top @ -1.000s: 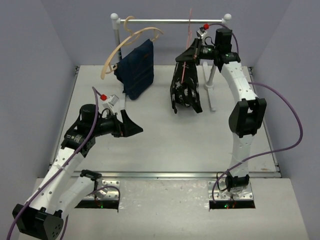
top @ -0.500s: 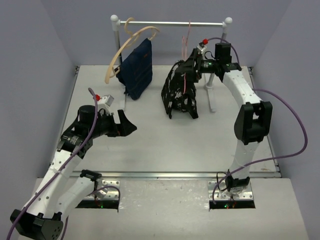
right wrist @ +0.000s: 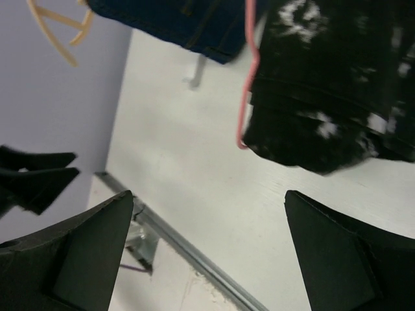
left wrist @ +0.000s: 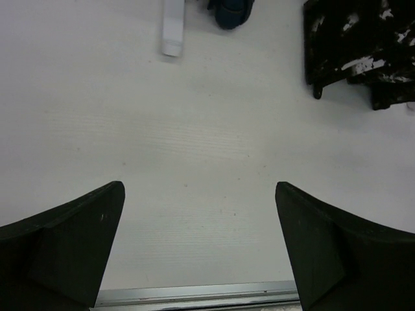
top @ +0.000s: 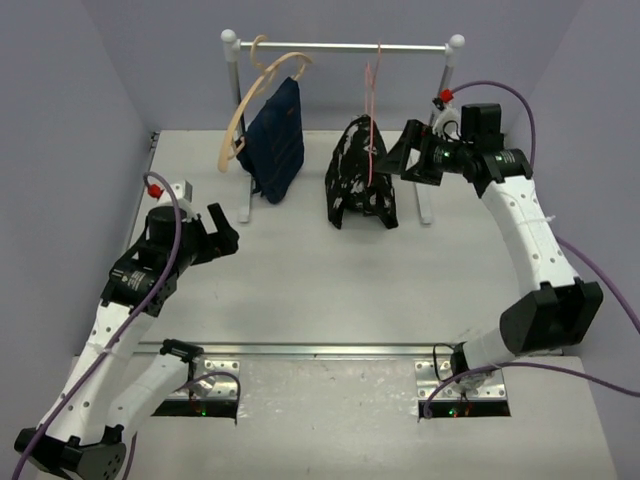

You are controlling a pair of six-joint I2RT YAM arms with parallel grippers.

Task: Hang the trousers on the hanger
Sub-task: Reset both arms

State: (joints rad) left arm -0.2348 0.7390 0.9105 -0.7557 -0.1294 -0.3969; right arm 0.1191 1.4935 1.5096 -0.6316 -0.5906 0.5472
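**Trousers on the pink hanger, both my grippers released**

The trousers [top: 360,178] hang draped over the pink hanger [top: 371,95], which is hooked on the rail [top: 330,46] at the far side of the table [top: 300,290]. They sit right of the rail's middle, folded over the wire so the black, white-speckled fabric falls on both sides. Their lower ends come down close to the table; I cannot tell whether they touch it.

My right gripper [top: 406,155] is just to the right of the trousers, level with their upper half, and apart from them. Its jaws stand wide with nothing between them. From my right wrist I see the speckled fabric and the hanger's thin pink wire straight ahead, beyond my fingertips.

My left gripper [top: 224,228] is well away, over the left part of the table, jaws spread and empty. My left wrist looks down on bare table, with the trouser ends at the top right corner of that view.

On the left end of the rail a navy garment [top: 275,140] hangs from a wooden hanger [top: 240,110], beside the trousers but not touching them.
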